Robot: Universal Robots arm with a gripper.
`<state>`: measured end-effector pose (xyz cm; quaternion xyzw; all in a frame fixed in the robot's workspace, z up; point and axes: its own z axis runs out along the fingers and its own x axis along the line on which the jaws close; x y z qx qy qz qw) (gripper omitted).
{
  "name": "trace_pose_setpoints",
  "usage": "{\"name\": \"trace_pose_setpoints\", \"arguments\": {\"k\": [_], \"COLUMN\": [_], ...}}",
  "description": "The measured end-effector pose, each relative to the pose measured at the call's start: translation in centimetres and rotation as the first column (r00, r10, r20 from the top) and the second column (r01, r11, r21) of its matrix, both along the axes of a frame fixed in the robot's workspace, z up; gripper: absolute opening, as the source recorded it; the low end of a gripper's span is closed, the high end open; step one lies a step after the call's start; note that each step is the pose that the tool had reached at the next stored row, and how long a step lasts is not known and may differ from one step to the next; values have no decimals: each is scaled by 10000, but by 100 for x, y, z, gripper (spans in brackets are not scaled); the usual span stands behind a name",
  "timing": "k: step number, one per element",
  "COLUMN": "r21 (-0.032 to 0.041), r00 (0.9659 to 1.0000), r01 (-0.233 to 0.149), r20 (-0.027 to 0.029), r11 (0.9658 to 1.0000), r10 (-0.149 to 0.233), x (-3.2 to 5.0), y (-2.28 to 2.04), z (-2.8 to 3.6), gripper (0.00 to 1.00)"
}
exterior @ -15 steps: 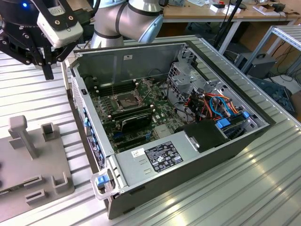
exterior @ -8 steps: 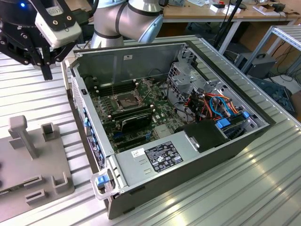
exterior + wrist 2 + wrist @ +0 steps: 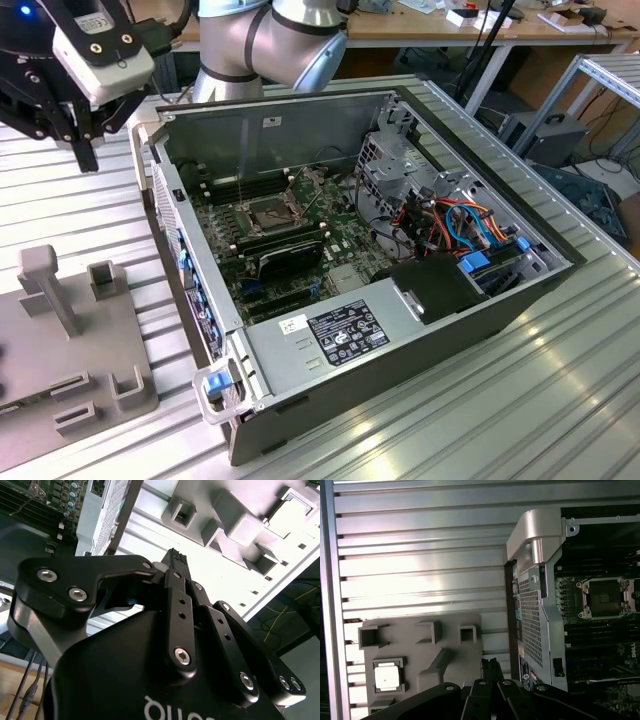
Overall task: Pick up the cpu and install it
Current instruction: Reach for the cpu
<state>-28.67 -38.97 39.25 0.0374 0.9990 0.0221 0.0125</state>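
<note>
None of the task appears done: the cpu (image 3: 387, 676) is seen resting in a grey holder (image 3: 400, 650) on the table (image 3: 420, 555), the gripper (image 3: 490, 664) is closed around nothing nearby, and the motherboard socket (image 3: 600, 597) is left unfilled.

Fixture block (image 3: 105, 335): cut off by the exterior view's left edge.
Gripper (image 3: 86, 160): upper body runs off that view's top-left corner.
Socket (image 3: 602, 597): near the right edge of the first wrist view.
</note>
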Motion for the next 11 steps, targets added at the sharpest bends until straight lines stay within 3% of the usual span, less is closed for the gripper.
{"name": "trace_pose_setpoints", "arguments": {"k": [11], "r21": [0], "r00": [10000], "r01": [-1], "r20": [0], "r11": [10000], "r10": [1], "x": [-61], "y": [0], "z": [0], "gripper": [11]}}
